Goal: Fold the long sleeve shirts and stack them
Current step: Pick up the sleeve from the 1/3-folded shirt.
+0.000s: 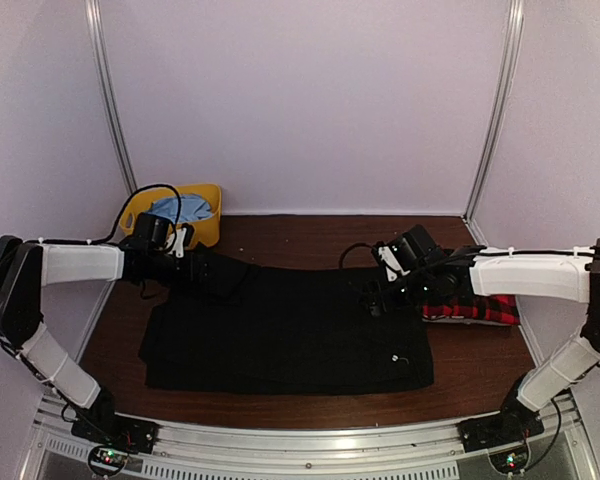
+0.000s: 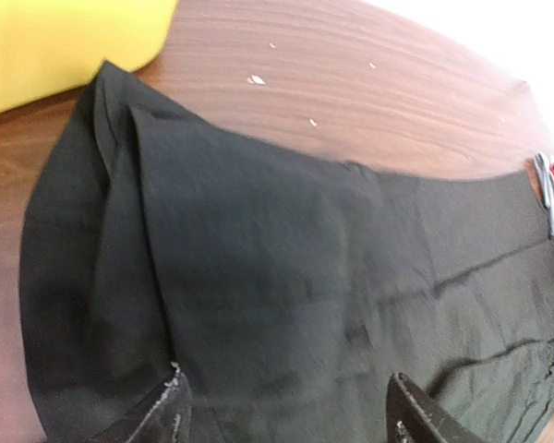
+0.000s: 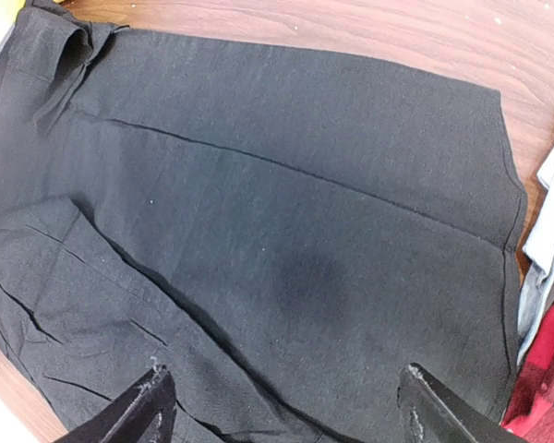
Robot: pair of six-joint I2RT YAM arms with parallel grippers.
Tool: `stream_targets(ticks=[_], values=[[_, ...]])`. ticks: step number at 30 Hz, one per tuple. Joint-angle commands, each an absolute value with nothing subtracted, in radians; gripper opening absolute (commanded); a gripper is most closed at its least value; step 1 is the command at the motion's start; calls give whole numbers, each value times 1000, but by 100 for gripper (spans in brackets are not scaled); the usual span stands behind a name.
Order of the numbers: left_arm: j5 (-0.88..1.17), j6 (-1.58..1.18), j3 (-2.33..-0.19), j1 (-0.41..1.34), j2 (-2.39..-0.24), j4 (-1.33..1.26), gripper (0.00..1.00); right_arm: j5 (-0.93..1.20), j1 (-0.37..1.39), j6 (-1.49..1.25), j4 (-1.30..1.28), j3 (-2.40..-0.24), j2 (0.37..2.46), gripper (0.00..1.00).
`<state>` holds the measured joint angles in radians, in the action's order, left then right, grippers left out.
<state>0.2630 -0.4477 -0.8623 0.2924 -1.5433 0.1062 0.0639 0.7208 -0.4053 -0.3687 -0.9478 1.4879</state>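
**Both pincers spread, nothing held**

My left pincer [image 2: 291,411] and right pincer [image 3: 286,401] gape wide above the black shirt [image 1: 290,330], which is spread flat on the wooden table [image 1: 310,232]. The red-and-black plaid shirt [image 1: 470,308] lies at its right edge.

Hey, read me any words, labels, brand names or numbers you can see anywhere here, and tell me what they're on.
None: no view shows any readable text.
The black shirt, the plaid shirt, the yellow bin and the table show no lettering, tags or numbers.
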Motion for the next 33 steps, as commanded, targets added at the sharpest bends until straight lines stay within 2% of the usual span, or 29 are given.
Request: stream_targets(ticks=[1, 10, 19, 24, 31, 33], values=[[314, -383, -942, 246, -1614, 87, 69, 107, 693, -364, -356, -983, 1500, 84], [342, -344, -1046, 217, -1763, 131, 65, 165, 665, -347, -357, -996, 1529, 83], [367, -336, -1061, 210, -1806, 135, 57, 199, 635, -314, -371, -1031, 1576, 83], [396, -342, -1046, 210, -1820, 116, 39, 202, 598, -300, -377, -1075, 1604, 83], [447, -339, -1060, 209, -1753, 140, 0, 147, 531, -289, -358, -1148, 1653, 83], [467, -332, -1076, 209, -1715, 169, 0, 115, 516, -286, -355, -1165, 1673, 83]])
